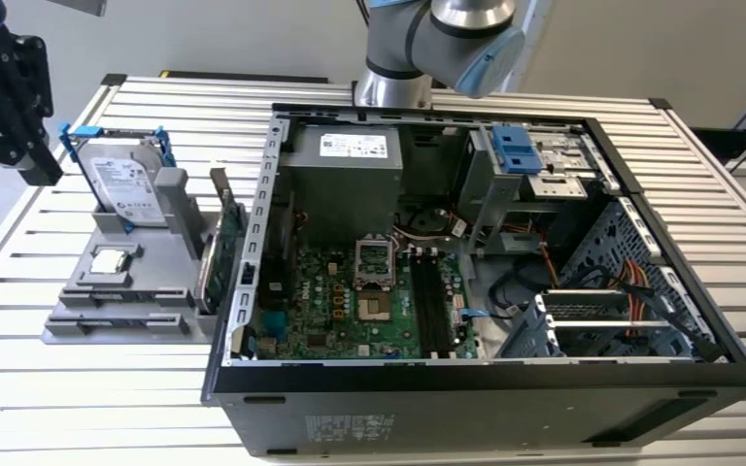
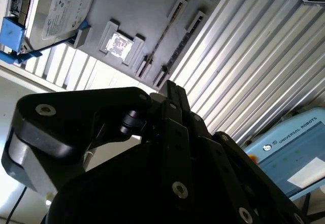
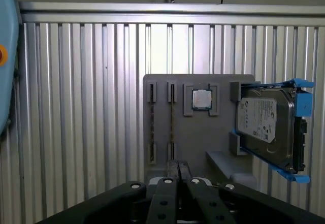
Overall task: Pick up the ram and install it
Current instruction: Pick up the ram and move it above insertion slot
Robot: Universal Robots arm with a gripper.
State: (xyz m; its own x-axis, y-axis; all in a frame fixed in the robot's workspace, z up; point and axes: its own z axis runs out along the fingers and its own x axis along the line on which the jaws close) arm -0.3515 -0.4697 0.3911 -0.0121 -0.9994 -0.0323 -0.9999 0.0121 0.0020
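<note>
- The black, jointed metal gripper [image 3: 179, 165] hangs above the flat grey plastic holder tray [image 3: 198, 137], off to the exterior view's left of it. Its two slim fingers are spread open with nothing between them.
- The ram [image 3: 172, 127], a thin dark circuit-board stick standing on its long edge, sits in the tray's slot pair nearest the square, silver-capped processor chip [image 3: 201, 99].
- Risk, as I judge it: the open fingers can straddle the stick, but an off-centre descent could butt onto its top edge and could crack it or jam it in the brackets.
- Risk: the stick is very narrow. A slight sideways offset could land a pad on the tray's raised slot bracket instead of the board face, and a skewed pinch could let the stick pivot.
- The silver metal hard drive with blue plastic rails [image 1: 124, 189] stands upright at the tray's end farthest from the ram slots. It is a tall obstacle for anything crossing the tray.
- The large green card [image 1: 224, 254] stands on edge along the tray's side, towards the open black steel computer case [image 1: 477, 388]. A stick carried low could clip the card or the case's hard rim.
- Surfaces: the tray is matt and moulded, the table [image 1: 36, 408] is ribbed, shiny aluminium slats, and the drive lid is smooth and labelled.
</note>
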